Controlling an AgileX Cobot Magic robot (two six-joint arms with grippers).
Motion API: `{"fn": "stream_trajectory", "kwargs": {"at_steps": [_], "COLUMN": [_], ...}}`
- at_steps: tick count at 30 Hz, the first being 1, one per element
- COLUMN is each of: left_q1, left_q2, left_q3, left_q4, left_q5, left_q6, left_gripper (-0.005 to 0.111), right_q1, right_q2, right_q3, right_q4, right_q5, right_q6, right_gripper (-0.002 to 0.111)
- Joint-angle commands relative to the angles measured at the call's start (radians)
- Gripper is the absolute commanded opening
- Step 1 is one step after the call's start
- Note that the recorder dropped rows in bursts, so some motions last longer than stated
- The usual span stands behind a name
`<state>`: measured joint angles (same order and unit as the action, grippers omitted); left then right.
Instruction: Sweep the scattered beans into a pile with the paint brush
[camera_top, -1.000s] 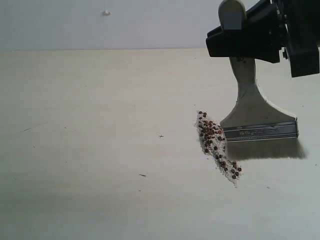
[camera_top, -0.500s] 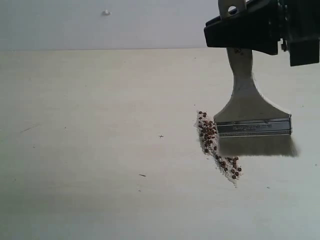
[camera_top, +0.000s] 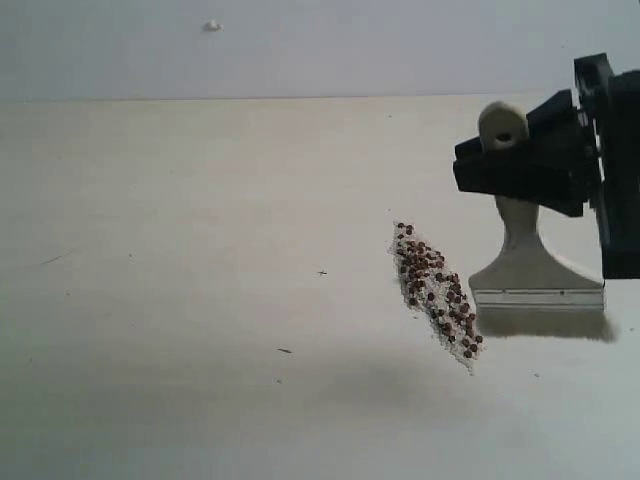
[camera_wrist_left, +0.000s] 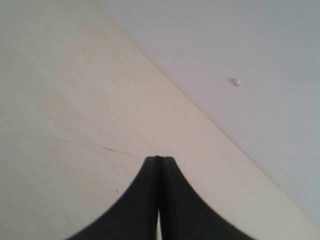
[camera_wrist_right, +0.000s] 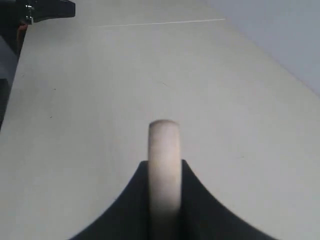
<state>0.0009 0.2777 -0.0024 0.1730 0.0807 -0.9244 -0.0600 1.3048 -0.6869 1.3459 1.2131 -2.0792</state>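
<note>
Fingers of the right gripper (camera_top: 515, 175) are clamped on the cream handle of the paint brush (camera_top: 530, 275), which stands upright with its ferrule low and its bristle edge still above the tabletop (camera_top: 200, 300). Fingers of the left gripper (camera_wrist_left: 160, 167) are pressed together on nothing, over bare tabletop away from the work.

The beans (camera_top: 435, 295) lie in 1 narrow slanted band, mixed with pale grains (camera_top: 470, 362), just beside the brush's left corner. Judged as a pile, the band is still long and needs gathering from its 2 ends.

Likely faults:
- Heavy downward pressure would splay the bristles, and their spring-back could flick the round beans outward.
- A stroke carried too high would ride over the band and leave beans behind.
- Side load on the wide head could twist the handle between the fingers, as the grip sits near the handle's end.

Only the exterior view shows beans, ferrule and bristles together. The right wrist view shows just the handle end (camera_wrist_right: 164, 150) between 2 dark fingers (camera_wrist_right: 200, 210), so bristle contact cannot be checked there.
</note>
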Motion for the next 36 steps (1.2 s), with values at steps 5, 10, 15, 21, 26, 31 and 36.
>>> {"fn": "stream_trajectory", "kwargs": {"at_steps": [5, 10, 15, 21, 26, 31, 36], "left_q1": [-0.002, -0.002, -0.002, -0.002, -0.002, -0.002, -0.002], "left_q2": [-0.007, -0.007, -0.007, -0.007, -0.007, -0.007, -0.007], "left_q3": [0.002, 0.002, 0.002, 0.002, 0.002, 0.002, 0.002], "left_q4": [-0.005, -0.005, -0.005, -0.005, -0.005, -0.005, -0.005], "left_q5": [-0.001, -0.001, -0.001, -0.001, -0.001, -0.001, -0.001], "left_q6": [0.006, 0.006, 0.006, 0.006, 0.006, 0.006, 0.006], "left_gripper": [0.000, 0.000, 0.000, 0.000, 0.000, 0.000, 0.000], "right_q1": [-0.004, -0.004, -0.004, -0.004, -0.004, -0.004, -0.004], "right_q2": [0.001, 0.001, 0.022, 0.113, 0.215, 0.313, 0.403], "right_q3": [0.112, 0.146, 0.170, 0.170, 0.138, 0.074, -0.007], "right_q4": [0.143, 0.175, 0.215, 0.212, 0.225, 0.223, 0.194], "right_q5": [0.008, 0.008, 0.008, 0.008, 0.008, 0.008, 0.008], "right_q6": [-0.028, -0.028, -0.028, -0.028, -0.028, -0.028, -0.028], "right_gripper": [0.000, 0.000, 0.000, 0.000, 0.000, 0.000, 0.000]}}
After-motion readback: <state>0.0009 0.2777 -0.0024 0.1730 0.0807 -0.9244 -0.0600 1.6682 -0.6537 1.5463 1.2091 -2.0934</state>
